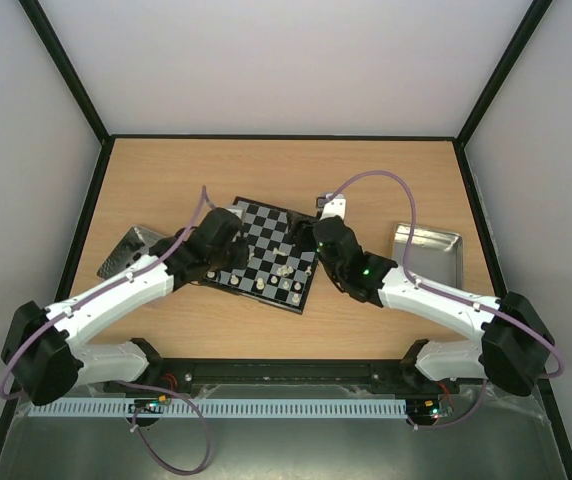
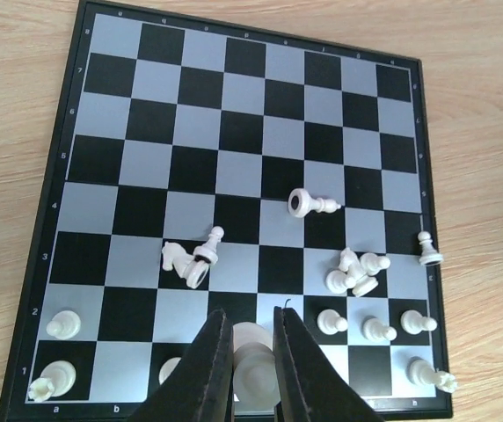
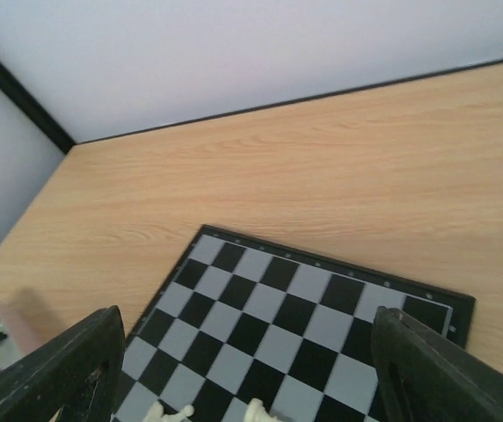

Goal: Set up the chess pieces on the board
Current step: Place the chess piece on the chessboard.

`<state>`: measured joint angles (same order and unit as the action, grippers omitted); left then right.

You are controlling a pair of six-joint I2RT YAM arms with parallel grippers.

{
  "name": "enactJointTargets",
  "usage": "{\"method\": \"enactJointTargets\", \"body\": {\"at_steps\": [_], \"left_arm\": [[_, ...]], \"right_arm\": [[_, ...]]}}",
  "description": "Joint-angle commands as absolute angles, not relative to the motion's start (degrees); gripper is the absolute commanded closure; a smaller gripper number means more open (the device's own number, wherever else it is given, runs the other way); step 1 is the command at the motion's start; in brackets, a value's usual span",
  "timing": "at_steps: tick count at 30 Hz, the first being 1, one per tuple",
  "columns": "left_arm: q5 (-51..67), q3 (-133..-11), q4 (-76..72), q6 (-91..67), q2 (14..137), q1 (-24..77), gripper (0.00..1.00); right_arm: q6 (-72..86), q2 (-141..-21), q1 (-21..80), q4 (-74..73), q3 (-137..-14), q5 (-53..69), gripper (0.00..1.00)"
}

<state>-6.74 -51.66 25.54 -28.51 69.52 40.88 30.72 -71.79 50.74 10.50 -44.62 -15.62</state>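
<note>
1. Chess pieces (image 2: 353,274) of smooth cream white sit on the near rows of the board (image 2: 243,132). Some stand up, some lie flat, and a few are in a little heap on the right side.
2. One lying piece (image 2: 311,204) is near the middle of the board. Its round base faces left and its thin top points right, along the row.
3. Two more lying pieces (image 2: 190,259) touch each other, lower down and to the left of it.
4. Small round-headed pawns (image 2: 376,329) stand upright in the second row.
5. The board is flat and square, with black and pale grey squares and a thin black rim. Tiny letters and numbers run along the rim.
6. From above, the board lies in the middle of the table (image 1: 166,180), between the two arms. It is turned a bit, so its sides do not line up with the table edges.
7. The left claw (image 2: 251,327) is clamped on a bigger cream piece (image 2: 253,369) in the nearest row, with one dark finger on each side.
8. The right claw (image 3: 247,315) has its dark fingers spread wide apart above the board.
9. The table is light wood with fine lines in it. A shiny metal tray sits to the left (image 1: 126,250) and another to the right (image 1: 428,250) of the board.
</note>
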Motion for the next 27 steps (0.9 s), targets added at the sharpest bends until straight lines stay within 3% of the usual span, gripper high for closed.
{"method": "enactJointTargets", "body": {"at_steps": [1,13,27], "left_arm": [[-13.4,-48.8,25.7,-30.1,70.7,43.5,0.93],[-6.4,-40.2,14.3,-29.9,74.0,44.4,0.92],[-8.7,-38.0,10.6,-30.7,78.8,47.6,0.91]], "right_arm": [[38.8,-72.4,50.8,8.1,-44.9,-24.2,0.24],[37.1,-71.3,50.8,14.4,-41.6,-20.4,0.22],[37.6,-72.2,50.8,13.7,-41.9,-20.3,0.21]]}}
